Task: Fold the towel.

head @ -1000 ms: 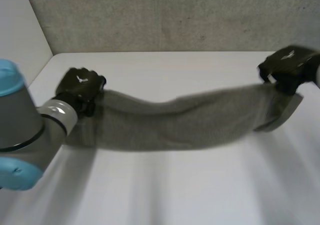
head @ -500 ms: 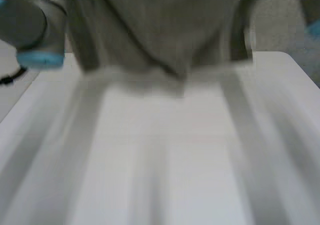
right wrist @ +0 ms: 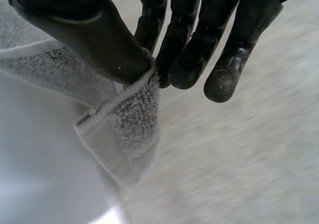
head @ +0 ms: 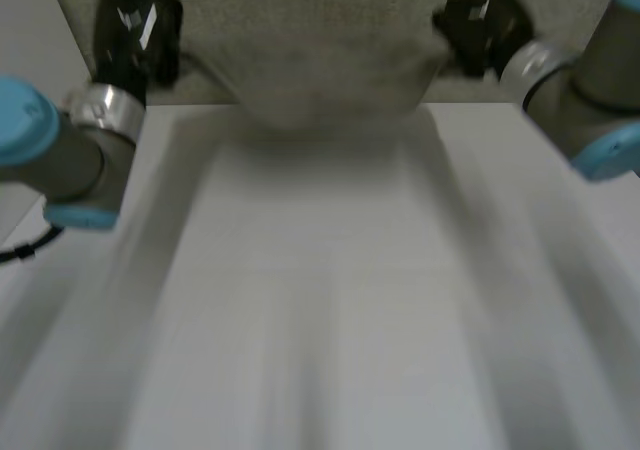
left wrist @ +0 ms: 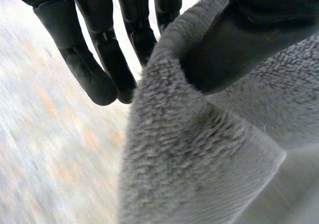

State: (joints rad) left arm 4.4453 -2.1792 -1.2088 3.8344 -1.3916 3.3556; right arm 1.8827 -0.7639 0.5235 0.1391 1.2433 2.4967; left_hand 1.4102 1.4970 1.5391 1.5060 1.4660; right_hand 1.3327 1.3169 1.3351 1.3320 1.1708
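aloft, left hand (head: 137, 38) and right hand (head: 484, 26) pinch towel (left wrist: 199, 149).

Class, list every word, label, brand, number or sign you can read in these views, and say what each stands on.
No readable text anywhere.
Back of the left hand: a pale mark, too blurred to read.
Back of the right hand: a pale mark, too blurred to read.
On the towel and the table: no word, label or number shows.

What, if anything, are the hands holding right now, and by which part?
The grey towel: the left hand pinches one upper corner, the right hand the other; it hangs between them.
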